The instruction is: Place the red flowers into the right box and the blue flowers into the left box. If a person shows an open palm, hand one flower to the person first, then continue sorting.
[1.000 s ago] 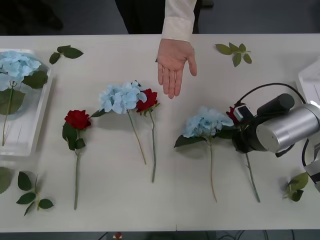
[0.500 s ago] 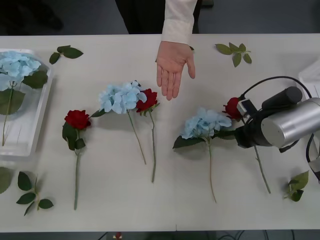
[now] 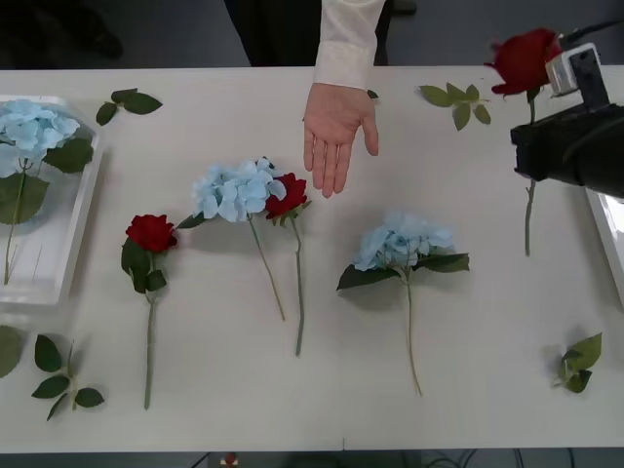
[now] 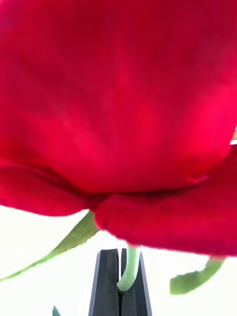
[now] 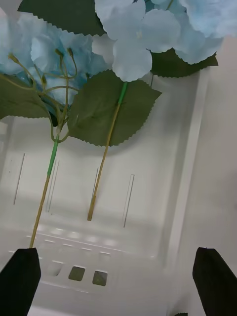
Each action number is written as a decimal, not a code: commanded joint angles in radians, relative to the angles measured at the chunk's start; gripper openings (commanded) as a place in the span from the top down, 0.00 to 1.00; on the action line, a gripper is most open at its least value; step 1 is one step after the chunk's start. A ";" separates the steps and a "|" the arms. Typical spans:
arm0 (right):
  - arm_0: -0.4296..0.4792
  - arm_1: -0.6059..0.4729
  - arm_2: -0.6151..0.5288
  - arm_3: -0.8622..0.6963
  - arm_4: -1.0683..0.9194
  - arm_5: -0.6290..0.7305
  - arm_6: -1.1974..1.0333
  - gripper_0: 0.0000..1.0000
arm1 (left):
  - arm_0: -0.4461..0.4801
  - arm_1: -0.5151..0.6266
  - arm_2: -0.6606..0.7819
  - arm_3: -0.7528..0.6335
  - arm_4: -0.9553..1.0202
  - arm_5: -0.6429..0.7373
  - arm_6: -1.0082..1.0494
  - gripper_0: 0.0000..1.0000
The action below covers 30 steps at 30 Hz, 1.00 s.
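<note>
My right gripper (image 3: 532,146) is raised at the far right, its black fingers (image 4: 109,284) shut on the stem of a red flower (image 3: 525,58) (image 4: 118,98) whose stem hangs free above the table. A person's open palm (image 3: 336,127) reaches over the far edge. Two red flowers (image 3: 151,232) (image 3: 290,195) and two blue flowers (image 3: 234,190) (image 3: 402,239) lie on the table. The left box (image 3: 68,253) (image 5: 192,173) holds blue flowers (image 3: 29,127) (image 5: 128,44); my left gripper (image 5: 117,286) hovers open above it. The right box (image 3: 606,224) shows only its edge.
Loose green leaf sprigs lie at the back left (image 3: 127,100), back right (image 3: 456,100), front right (image 3: 580,363) and front left (image 3: 58,375). The white table (image 3: 468,341) has free room along its front.
My right gripper has lifted the red flower off the table beside the blue one and carried it up toward the far right. The open palm has stayed in place.
</note>
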State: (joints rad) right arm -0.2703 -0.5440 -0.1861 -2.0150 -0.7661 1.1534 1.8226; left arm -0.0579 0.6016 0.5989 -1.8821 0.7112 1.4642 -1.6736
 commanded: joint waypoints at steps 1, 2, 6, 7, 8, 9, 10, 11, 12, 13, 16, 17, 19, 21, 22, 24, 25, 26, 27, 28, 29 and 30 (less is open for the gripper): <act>-0.033 0.015 0.050 -0.041 -0.084 -0.212 0.118 1.00 | -0.014 0.035 0.015 -0.029 -0.006 0.001 -0.008 0.10; -0.036 0.015 0.056 -0.041 -0.099 -0.242 0.126 1.00 | -0.014 0.035 0.015 -0.029 -0.006 0.001 -0.006 0.11; -0.069 0.032 0.097 -0.041 -0.214 -0.405 0.133 1.00 | -0.014 0.035 0.015 -0.029 -0.006 0.001 -0.008 0.10; -0.078 0.036 0.105 -0.041 -0.231 -0.431 0.133 1.00 | -0.014 0.033 0.015 -0.028 -0.007 0.001 -0.006 0.10; -0.084 0.041 0.112 -0.041 -0.245 -0.457 0.135 1.00 | -0.014 0.033 0.015 -0.028 -0.007 0.001 -0.008 0.10; -0.093 0.045 0.117 -0.041 -0.262 -0.478 0.135 1.00 | -0.013 0.032 0.015 -0.029 -0.009 0.001 -0.008 0.10; -0.096 0.047 0.120 -0.041 -0.272 -0.488 0.136 1.00 | -0.013 0.032 0.015 -0.028 -0.009 0.001 -0.008 0.11; -0.105 0.052 0.123 -0.041 -0.291 -0.509 0.138 1.00 | -0.013 0.032 0.015 -0.029 -0.009 -0.001 -0.008 0.11; -0.110 0.056 0.123 -0.041 -0.297 -0.518 0.138 1.00 | -0.013 0.032 0.015 -0.028 -0.010 0.001 -0.008 0.11; -0.115 0.059 0.123 -0.041 -0.302 -0.523 0.139 1.00 | -0.013 0.030 0.015 -0.029 -0.012 0.001 -0.009 0.10; -0.122 0.062 0.123 -0.041 -0.305 -0.538 0.144 1.00 | -0.013 0.030 0.015 -0.028 -0.015 0.001 -0.009 0.10; -0.122 0.062 0.123 -0.041 -0.306 -0.541 0.146 1.00 | -0.014 0.032 0.015 -0.028 -0.015 0.001 -0.009 0.11; -0.122 0.062 0.123 -0.041 -0.312 -0.543 0.149 1.00 | -0.013 0.030 0.015 -0.028 -0.016 0.001 -0.009 0.10; -0.122 0.062 0.123 -0.041 -0.322 -0.543 0.153 1.00 | -0.013 0.030 0.015 -0.028 -0.018 0.001 -0.009 0.10; -0.122 0.062 0.123 -0.041 -0.328 -0.544 0.155 1.00 | -0.013 0.030 0.015 -0.028 -0.018 0.001 -0.011 0.10; -0.122 0.062 0.123 -0.041 -0.340 -0.549 0.156 1.00 | -0.013 0.030 0.015 -0.028 -0.019 0.001 -0.011 0.11; -0.122 0.061 0.123 -0.041 -0.343 -0.551 0.158 1.00 | -0.013 0.030 0.015 -0.029 -0.019 0.001 -0.009 0.10; -0.121 0.062 0.122 -0.041 -0.345 -0.551 0.158 1.00 | -0.013 0.030 0.015 -0.028 -0.021 0.001 -0.011 0.10; -0.122 0.061 0.122 -0.041 -0.345 -0.551 0.159 1.00 | -0.013 0.030 0.015 -0.028 -0.021 0.001 -0.011 0.10; -0.122 0.062 0.122 -0.041 -0.345 -0.551 0.161 1.00 | -0.013 0.030 0.015 -0.028 -0.021 0.001 -0.011 0.10; -0.121 0.062 0.122 -0.041 -0.348 -0.551 0.162 1.00 | -0.013 0.030 0.015 -0.028 -0.022 0.001 -0.011 0.11; -0.122 0.062 0.122 -0.041 -0.348 -0.551 0.164 1.00 | -0.013 0.032 0.015 -0.028 -0.022 0.001 -0.011 0.10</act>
State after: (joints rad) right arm -0.3775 -0.4797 -0.0462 -2.0242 -1.1047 0.6128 1.9496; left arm -0.0579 0.6016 0.5990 -1.8821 0.6979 1.4642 -1.6736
